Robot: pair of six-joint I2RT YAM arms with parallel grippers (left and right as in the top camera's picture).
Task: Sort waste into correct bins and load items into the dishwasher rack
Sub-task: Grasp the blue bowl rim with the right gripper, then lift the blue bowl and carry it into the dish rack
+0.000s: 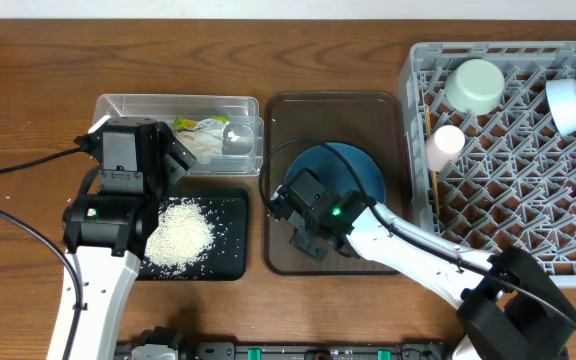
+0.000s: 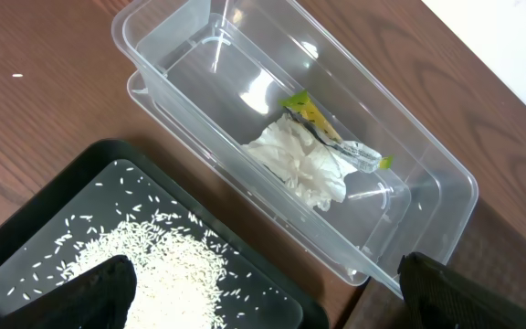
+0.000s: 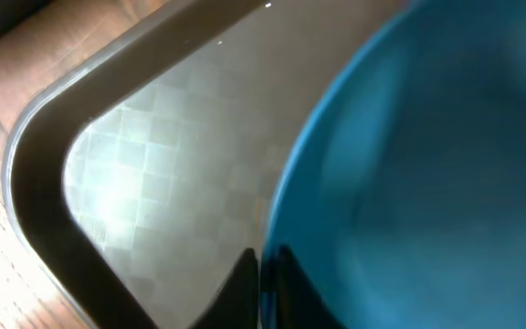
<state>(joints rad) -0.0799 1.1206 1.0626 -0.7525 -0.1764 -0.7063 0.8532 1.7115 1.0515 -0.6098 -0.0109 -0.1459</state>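
Blue plate (image 1: pixel 358 165) was found on the brown tray (image 1: pixel 278 120) just beside the dishwasher rack (image 1: pixel 528 170), its rim apparently pinched by the narrowed right gripper (image 3: pixel 261 274), judged ready for racking. Farther from the rack, the left gripper (image 2: pixel 272 279) was held wide and empty beside the clear tub (image 2: pixel 153 37)

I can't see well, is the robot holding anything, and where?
The right fingers seem to pinch the blue plate by its rim; left fingers hold nothing.
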